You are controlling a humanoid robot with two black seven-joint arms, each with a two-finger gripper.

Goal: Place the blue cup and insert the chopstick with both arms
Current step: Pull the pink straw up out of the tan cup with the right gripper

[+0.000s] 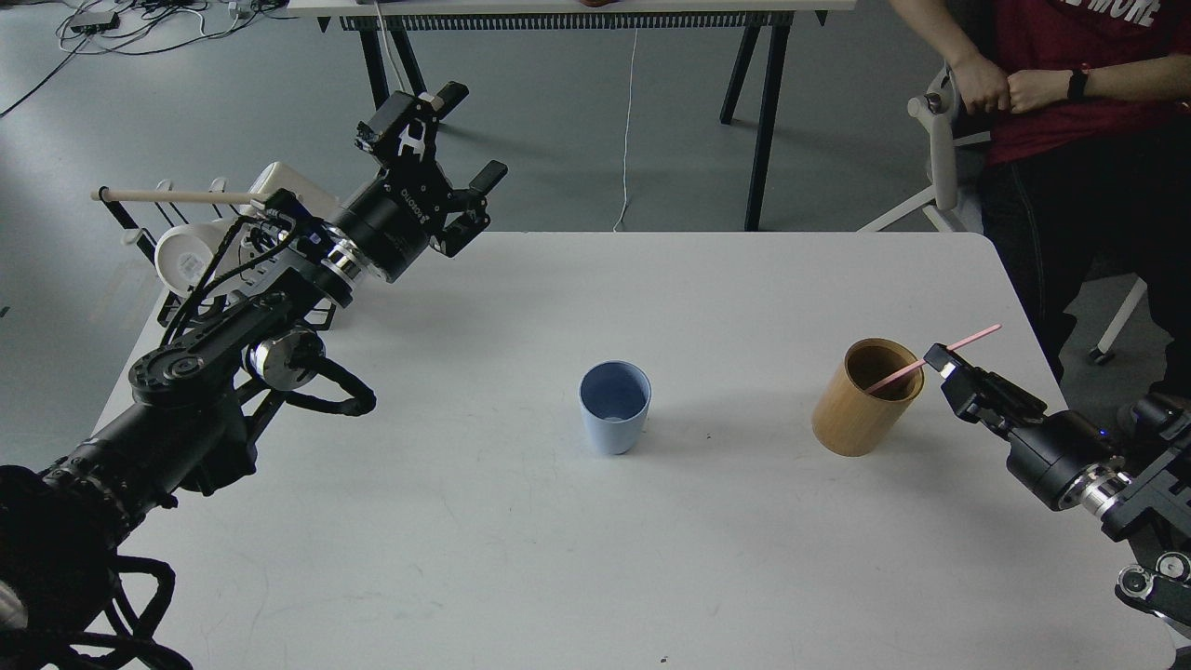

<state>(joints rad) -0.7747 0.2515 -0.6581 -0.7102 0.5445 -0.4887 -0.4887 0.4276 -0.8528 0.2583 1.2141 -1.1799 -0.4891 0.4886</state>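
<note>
White table (521, 558), grey floor (558, 121); left pincer (451, 140) apart, right pincer (942, 358) clamped on chopstick (972, 337).

Colours of the objects on and around the white table (465, 558).

The blue cup (614, 408) is pale blue outside, darker blue within; the chopstick (972, 337) is pink; the wooden cylinder (861, 400) is tan with a dark brown interior. Both arms are black, the left gripper (456, 149) bearing white lettering. The seated person's shirt (1070, 46) is red.
</note>
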